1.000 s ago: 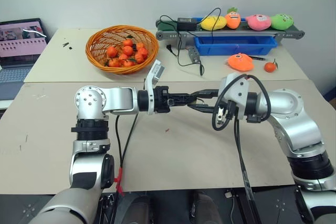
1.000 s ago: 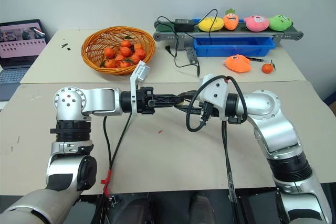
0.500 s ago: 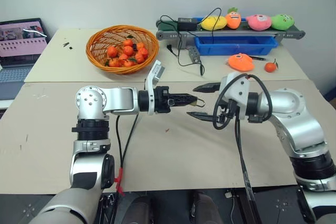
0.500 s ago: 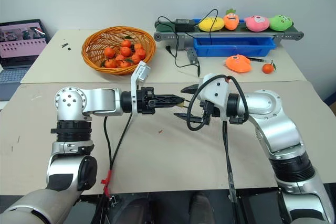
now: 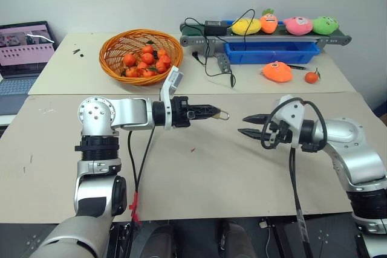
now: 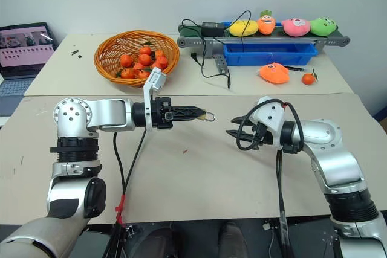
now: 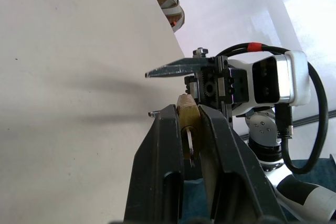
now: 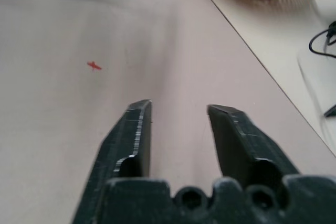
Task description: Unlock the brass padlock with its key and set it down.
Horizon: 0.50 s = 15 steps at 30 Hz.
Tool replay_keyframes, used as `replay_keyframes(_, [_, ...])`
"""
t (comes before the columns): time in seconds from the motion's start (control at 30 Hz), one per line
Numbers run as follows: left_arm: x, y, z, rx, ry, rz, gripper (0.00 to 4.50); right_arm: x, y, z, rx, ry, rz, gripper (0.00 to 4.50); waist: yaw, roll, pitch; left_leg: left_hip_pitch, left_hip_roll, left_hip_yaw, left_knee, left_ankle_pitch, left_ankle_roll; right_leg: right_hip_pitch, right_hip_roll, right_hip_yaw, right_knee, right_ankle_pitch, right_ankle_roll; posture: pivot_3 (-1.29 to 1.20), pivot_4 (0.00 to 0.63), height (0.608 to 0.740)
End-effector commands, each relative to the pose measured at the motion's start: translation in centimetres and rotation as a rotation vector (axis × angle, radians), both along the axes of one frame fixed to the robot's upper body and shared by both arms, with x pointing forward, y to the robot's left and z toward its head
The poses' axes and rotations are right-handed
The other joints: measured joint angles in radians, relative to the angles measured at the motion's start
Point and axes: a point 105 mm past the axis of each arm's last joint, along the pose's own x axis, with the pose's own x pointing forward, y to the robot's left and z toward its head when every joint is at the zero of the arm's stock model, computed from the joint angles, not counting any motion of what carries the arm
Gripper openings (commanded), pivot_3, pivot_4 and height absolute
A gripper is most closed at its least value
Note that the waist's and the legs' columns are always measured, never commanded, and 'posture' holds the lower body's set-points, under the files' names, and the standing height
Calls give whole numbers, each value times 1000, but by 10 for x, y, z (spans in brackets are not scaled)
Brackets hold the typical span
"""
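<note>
My left gripper (image 5: 214, 113) is clamped on the brass padlock (image 7: 187, 113), held out level above the table (image 5: 199, 173) with its tip pointing across toward my right side; in the left wrist view the gold body sits pinched between my two black fingers (image 7: 163, 145), and from the head views the thin silver shackle (image 5: 224, 115) pokes out past the fingertips; my right gripper (image 5: 249, 124) hangs opposite it, well apart from the lock, with its fingers parted and nothing between them; the right wrist view shows bare tabletop through that gap, with a tiny red speck (image 8: 94, 66) lying on the surface beyond; the key I cannot make out anywhere; further back stands the orange basket (image 5: 140, 55) full of small oranges, and to the right of it the blue tray (image 5: 270, 51) beneath a row of plush toys (image 5: 284, 25).
</note>
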Motion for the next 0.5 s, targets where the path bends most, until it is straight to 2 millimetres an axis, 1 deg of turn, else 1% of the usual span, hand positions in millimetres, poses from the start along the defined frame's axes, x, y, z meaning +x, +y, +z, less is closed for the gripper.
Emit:
replay_keyframes(0.03, [-2, -2, 15, -46, -45, -9, 36, -4, 13, 21, 32, -73, 42, 273, 1, 0, 0, 0, 0, 0, 0, 0, 0, 0, 0, 0, 0, 0, 0, 0, 150, 740])
replay_keyframes(0.07, [-2, -2, 15, -46, -44, -9, 36, -5, 17, 24, 41, -74, 51, 41, 1, 0, 0, 0, 0, 0, 0, 0, 0, 0, 0, 0, 0, 0, 0, 0, 150, 740])
replay_keyframes(0.3, [-3, -5, 16, -50, -42, -11, 36, -12, 30, 34, 61, -68, 83, 41, 4, 0, 0, 0, 0, 0, 0, 0, 0, 0, 0, 0, 0, 0, 0, 0, 150, 740])
replay_keyframes(0.5, [-3, -7, 15, -51, -40, -15, 36, -15, 33, 38, 71, -60, 89, 41, 4, 0, 0, 0, 0, 0, 0, 0, 0, 0, 0, 0, 0, 0, 0, 0, 150, 740])
